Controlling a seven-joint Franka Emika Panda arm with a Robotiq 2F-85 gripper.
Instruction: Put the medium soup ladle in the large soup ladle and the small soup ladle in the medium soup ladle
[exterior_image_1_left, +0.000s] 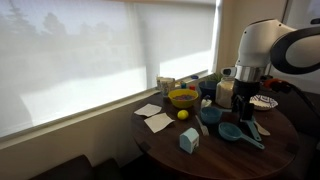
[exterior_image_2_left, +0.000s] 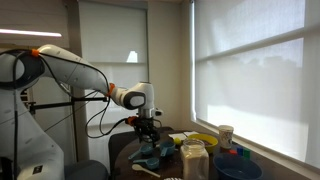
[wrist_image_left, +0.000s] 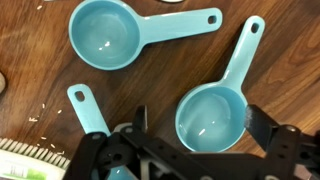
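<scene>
fingers (wrist_image_left: 262, 122): released, spread wide, empty | medium soup ladle (wrist_image_left: 210, 118): bowl lies between them; we judge they straddle it for the first pick | small soup ladle (wrist_image_left: 86, 108): just left, bowl hidden | large soup ladle (wrist_image_left: 105, 35): farther left, apart, bowl-up on bench (wrist_image_left: 40, 90), ready to receive

Gripper (exterior_image_2_left: 148, 133) low over teal soup ladles (exterior_image_2_left: 156, 153)

Home dining nook; round wooden table (exterior_image_1_left: 215, 160), roller-blind windows (exterior_image_1_left: 90, 60), yellow bowl (exterior_image_1_left: 183, 98), glass jar (exterior_image_2_left: 193, 160)
</scene>
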